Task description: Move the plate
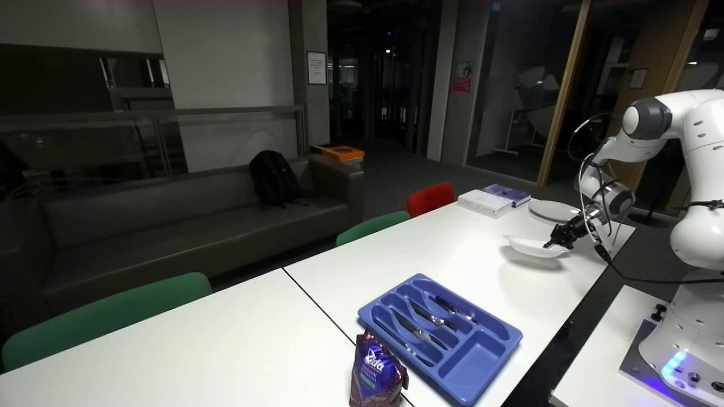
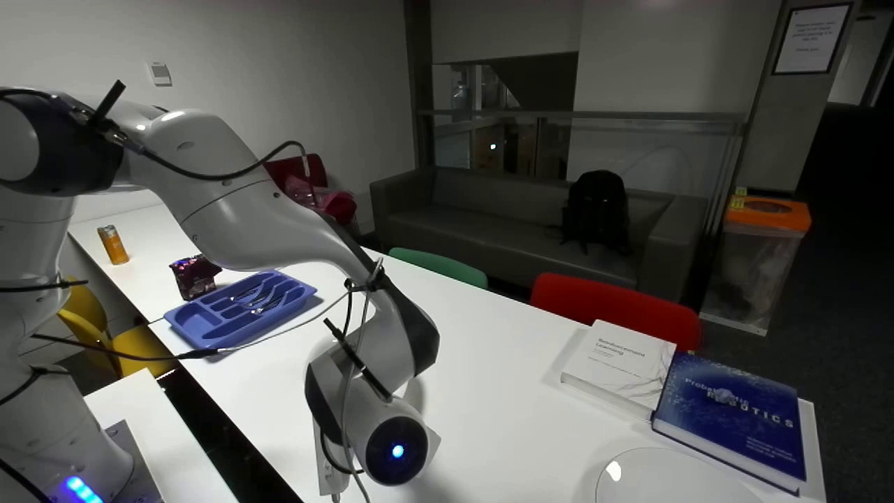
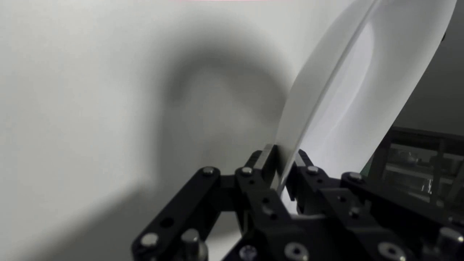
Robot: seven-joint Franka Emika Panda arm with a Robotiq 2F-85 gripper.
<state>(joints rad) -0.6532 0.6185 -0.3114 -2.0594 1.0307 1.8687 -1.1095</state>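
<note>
I see a black two-fingered gripper [image 3: 286, 159] clamped on the rim of a shallow round white plate [image 1: 530, 247], tilted above the white table [image 1: 430, 243], while another white plate [image 1: 552, 211] lies beside a blue book [image 1: 508, 194].

Out over the white table [image 2: 503, 391] the robot arm [image 2: 251, 209] is extended now, a blue light [image 2: 398, 451] lit on its dark round cap! Toward the far end, a blue compartmented tray [image 2: 199, 320] is seen with a purple bag [image 2: 194, 278] set just beside it and an orange can [image 2: 113, 244] stood farther back. Nearer the camera, a white book [image 2: 614, 367] and a blue book [image 2: 730, 419] are laid side by side near a glossy white dish [image 2: 670, 478] cut off at the bottom, and behind, a black backpack [image 2: 597, 209] is propped on the grey sofa [image 2: 482, 195].
</note>
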